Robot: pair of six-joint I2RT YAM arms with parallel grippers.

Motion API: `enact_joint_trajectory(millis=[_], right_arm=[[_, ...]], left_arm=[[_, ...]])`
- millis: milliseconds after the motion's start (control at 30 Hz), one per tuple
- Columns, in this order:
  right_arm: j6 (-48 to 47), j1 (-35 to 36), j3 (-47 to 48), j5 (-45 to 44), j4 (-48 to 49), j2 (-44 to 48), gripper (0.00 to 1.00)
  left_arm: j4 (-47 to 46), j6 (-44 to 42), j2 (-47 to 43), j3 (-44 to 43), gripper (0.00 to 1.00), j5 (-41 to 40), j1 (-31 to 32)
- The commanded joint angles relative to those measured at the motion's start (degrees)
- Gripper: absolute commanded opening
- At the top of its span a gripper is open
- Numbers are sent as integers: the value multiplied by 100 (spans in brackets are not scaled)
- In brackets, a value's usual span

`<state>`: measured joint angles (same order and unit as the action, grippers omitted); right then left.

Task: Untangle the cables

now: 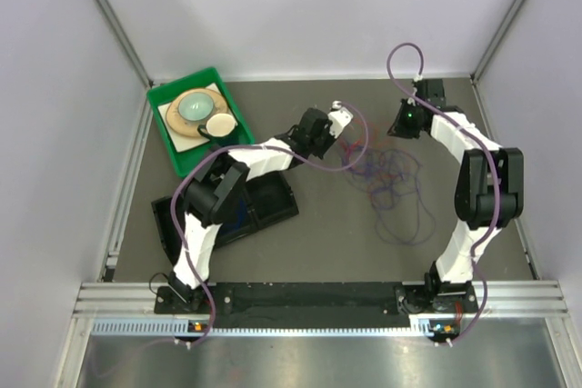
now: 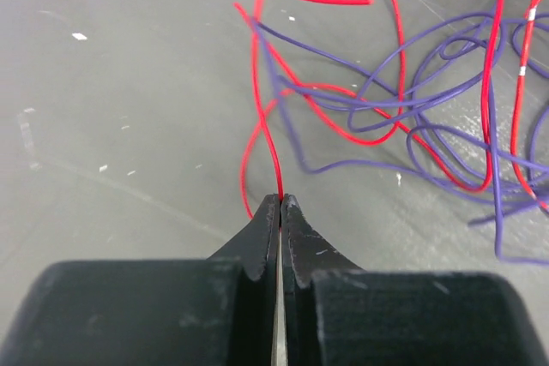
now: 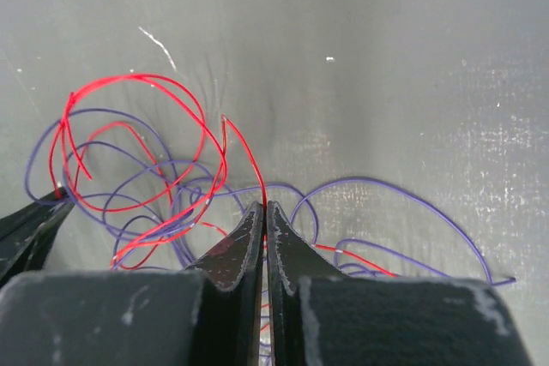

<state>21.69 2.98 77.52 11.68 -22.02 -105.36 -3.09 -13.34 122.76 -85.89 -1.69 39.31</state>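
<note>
Left gripper [image 2: 280,202] and right gripper [image 3: 264,208] each pinch a thin red wire [image 2: 256,83] of the red-and-purple cable tangle [image 1: 391,174] lying between them; part your arms slowly, watching for snags.

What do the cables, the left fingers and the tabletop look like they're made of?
The red cable and the purple cable: thin wire in smooth, slightly glossy insulation, probably plastic; both hold loose springy curves. The left gripper's fingers: matte black, seemingly hard plastic, with pale scuffs and nicks. The table: grey matte sheet, scratched and speckled; material unclear.
</note>
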Motion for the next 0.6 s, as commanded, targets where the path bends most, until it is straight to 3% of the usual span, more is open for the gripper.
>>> enact_joint_trajectory(millis=[0,200,433,567], right_arm=[[37,-17,9,-26,207,516,0],[98,-61,-17,9,225,613,0],[133,-131,-105,36,242,596,0],[186,-175,-123,45,242,762,0]], left_arm=[[-447,200,-902,168,0,-24,-151],[-201,832,-1437,160,0,-252,-300],[230,2290,-2247,-665,0,361,-881],[-110,2783,-2852,-983,0,617,-1188]])
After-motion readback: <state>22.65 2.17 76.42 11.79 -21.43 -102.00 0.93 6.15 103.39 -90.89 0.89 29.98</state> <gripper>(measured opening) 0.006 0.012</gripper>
